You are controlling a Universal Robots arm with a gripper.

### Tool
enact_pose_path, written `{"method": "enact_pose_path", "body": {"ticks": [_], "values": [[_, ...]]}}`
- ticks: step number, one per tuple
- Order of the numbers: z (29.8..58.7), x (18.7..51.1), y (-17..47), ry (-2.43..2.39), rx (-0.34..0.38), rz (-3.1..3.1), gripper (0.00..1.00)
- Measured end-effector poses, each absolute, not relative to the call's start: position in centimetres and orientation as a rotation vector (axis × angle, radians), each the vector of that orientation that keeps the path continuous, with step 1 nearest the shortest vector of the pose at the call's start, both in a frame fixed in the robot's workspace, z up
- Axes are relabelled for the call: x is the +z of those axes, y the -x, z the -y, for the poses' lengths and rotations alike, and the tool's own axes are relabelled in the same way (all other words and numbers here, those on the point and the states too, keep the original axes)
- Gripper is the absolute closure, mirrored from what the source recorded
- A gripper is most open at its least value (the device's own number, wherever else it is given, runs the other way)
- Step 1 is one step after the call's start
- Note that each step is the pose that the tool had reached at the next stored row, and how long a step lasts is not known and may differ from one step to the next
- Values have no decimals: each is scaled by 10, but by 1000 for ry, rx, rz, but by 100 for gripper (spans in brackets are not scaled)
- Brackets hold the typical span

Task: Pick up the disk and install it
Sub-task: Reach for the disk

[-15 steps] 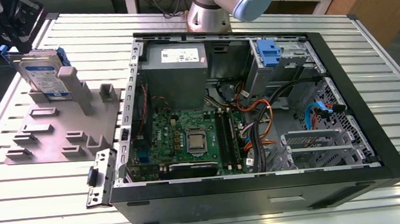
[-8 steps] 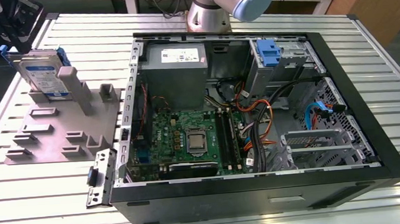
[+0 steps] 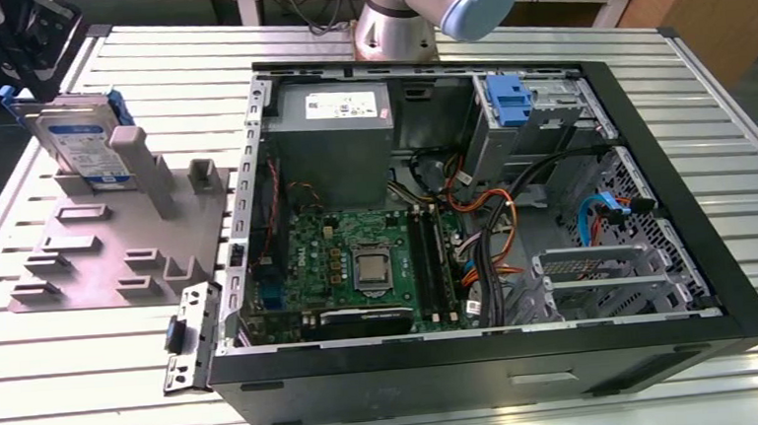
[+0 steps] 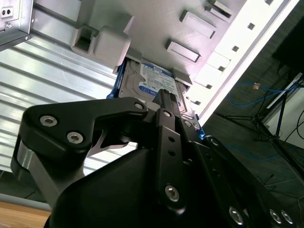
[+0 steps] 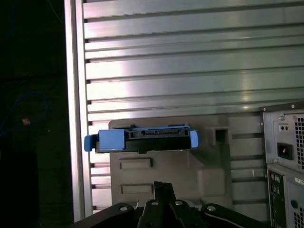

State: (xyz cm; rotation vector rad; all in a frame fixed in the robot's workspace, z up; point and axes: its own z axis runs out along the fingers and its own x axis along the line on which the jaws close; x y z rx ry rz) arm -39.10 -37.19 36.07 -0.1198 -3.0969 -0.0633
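Observation:
The disk (image 3: 81, 142), silver with a white-and-blue label and a blue carrier, stands on edge in a slot of the grey fixture (image 3: 105, 254) at the exterior view's left. My gripper (image 3: 44, 75) hangs just above it, apart from it. In the second wrist view the disk (image 4: 151, 80) lies beyond the gripper (image 4: 164, 96), whose fingers are pressed together with nothing between them. The first wrist view shows the disk (image 5: 141, 138) edge-on, with the gripper (image 5: 161, 186) short of it.
An open black computer case (image 3: 697, 242) lies on the slatted metal table (image 3: 100, 388), to the right of the fixture in the exterior view. Inside are a grey power supply (image 3: 331, 126), a motherboard (image 3: 355, 263), cables and a fixed blue caddy (image 3: 509, 101). The table edge (image 5: 76, 118) runs close beside the fixture.

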Motion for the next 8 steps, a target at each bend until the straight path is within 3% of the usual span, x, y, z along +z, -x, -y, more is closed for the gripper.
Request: {"method": "enact_pose_path", "body": {"ticks": [8], "values": [[360, 357, 397, 120, -63, 3095, 89]]}}
